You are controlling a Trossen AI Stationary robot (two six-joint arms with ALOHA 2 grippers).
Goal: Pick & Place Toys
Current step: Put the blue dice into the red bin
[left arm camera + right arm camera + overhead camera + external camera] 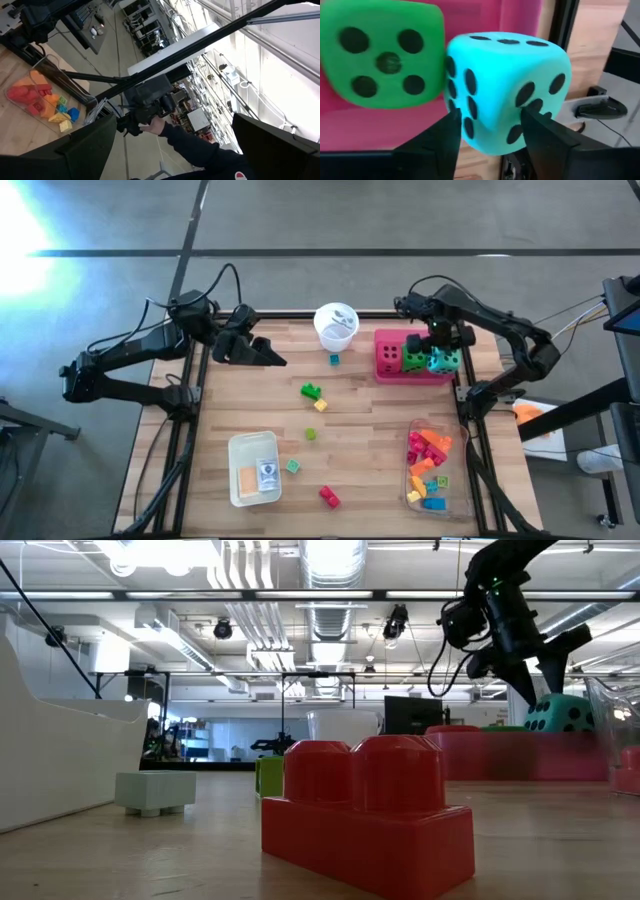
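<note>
Two dotted dice sit in the pink tray at the far right: red and green, with a teal one tilted above its right end. My right gripper points steeply down over the teal die, open, with a finger on each side of the die's near part. The green die stands right against the teal one. Loose bricks lie on the table: blue, green, yellow and red. My left gripper waits open at the far left, pointing level. My right gripper comes at the teal die from above, its fingertips standing at two opposite sides of the die. Whether they touch it, I cannot tell. The die is tilted and stands higher than the green one.
A white cup stands far centre beside the pink tray. A clear tray of bricks lies near right, a white tray with cards near left. A red brick fills the low view. A person's hand shows beyond the table.
</note>
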